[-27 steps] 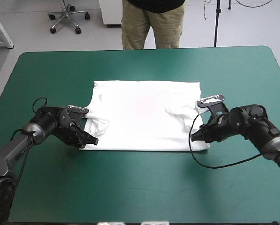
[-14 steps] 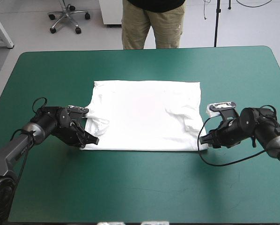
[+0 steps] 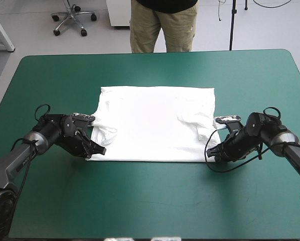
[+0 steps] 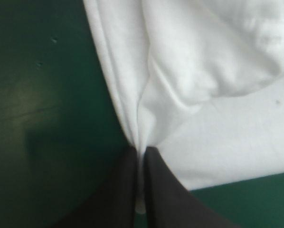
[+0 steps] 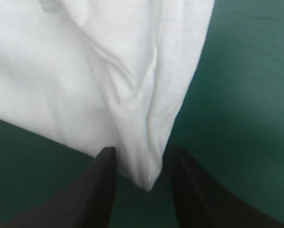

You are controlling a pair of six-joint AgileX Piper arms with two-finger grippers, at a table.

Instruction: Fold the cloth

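While the T-shirt lies spread flat at the middle of the tabletop, its near left corner is pinched by the left gripper; the jaws of the right gripper are spread around the near right corner, which could be missed if gripped too shallowly, and the fold skewed

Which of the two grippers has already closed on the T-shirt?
The left gripper: its fingers pinch the edge of the T-shirt. The right gripper stands open, with a corner of the shirt lying between its fingers.
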